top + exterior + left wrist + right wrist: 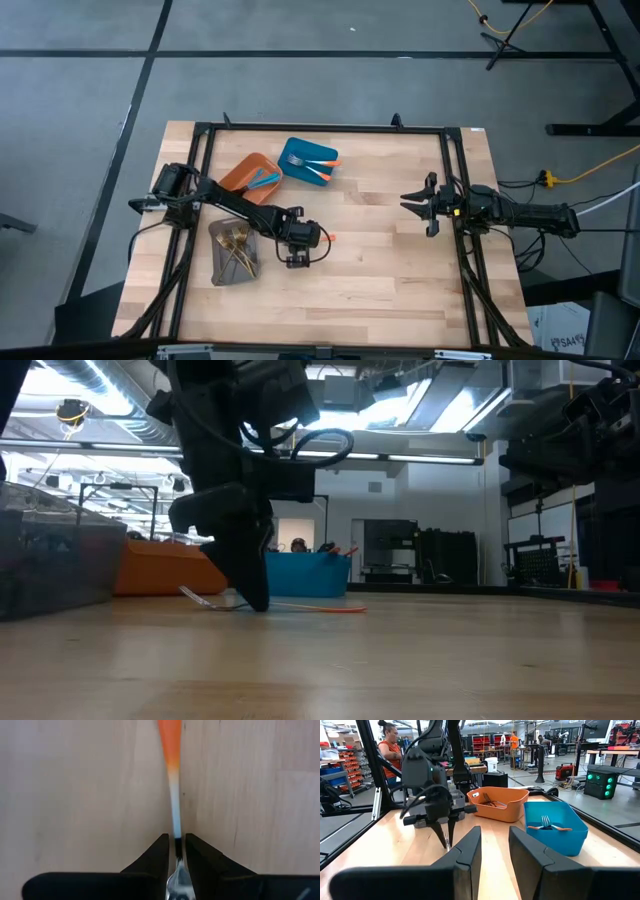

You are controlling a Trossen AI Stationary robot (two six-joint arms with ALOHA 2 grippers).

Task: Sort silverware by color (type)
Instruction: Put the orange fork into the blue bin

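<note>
An orange-handled piece of silverware lies on the wooden table right of the grey tray. My left gripper is part open around it, with fingers pointing steeply down. In the left wrist view its orange handle runs away from the fingers. The grey tray holds gold-coloured pieces. The orange tray holds blue-handled pieces, and the blue tray holds orange-handled ones. My right gripper waits open at the table's right side, holding nothing. My left gripper straddles the piece's silver neck with its two fingers, one on each side of the thin shaft. It comes from above, slanting down. The piece lies low along the table, its orange handle on the wood and its silver end behind the fingers.
The three trays stand at the table's left and far left. A black frame runs along the table's edges. Bare wood fills the middle and near side. A person stands beyond the table.
</note>
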